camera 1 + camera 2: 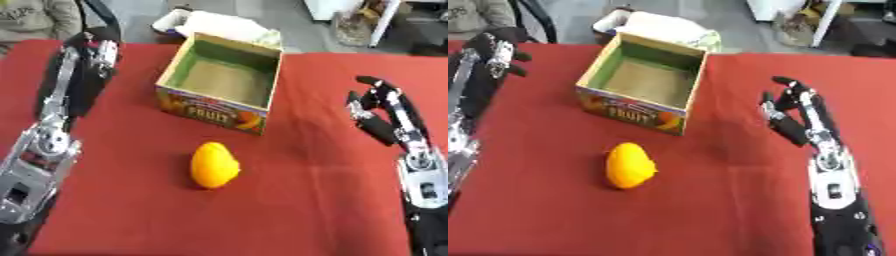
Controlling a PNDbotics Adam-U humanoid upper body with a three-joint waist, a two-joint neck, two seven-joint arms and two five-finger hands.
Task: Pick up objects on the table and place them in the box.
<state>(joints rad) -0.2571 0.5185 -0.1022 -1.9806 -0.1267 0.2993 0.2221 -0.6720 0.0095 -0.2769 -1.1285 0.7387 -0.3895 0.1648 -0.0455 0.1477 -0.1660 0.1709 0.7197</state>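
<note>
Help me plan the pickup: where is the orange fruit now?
The orange fruit lies on the red table near the middle, just in front of the open box, between both hands and touching neither.

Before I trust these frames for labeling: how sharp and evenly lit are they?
Left eye view: soft all over, the lettering on the box smeared; the orange fruit throws a faint shadow on the red cloth. Right eye view: equally soft, even light, no glare; right hand edges blurred.

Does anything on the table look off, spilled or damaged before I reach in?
Nothing stands out. The box sits upright and open, turned slightly askew to the table edge, showing nothing inside. The orange fruit lies intact on the red cloth in front of it. Neither hand holds anything.
</note>
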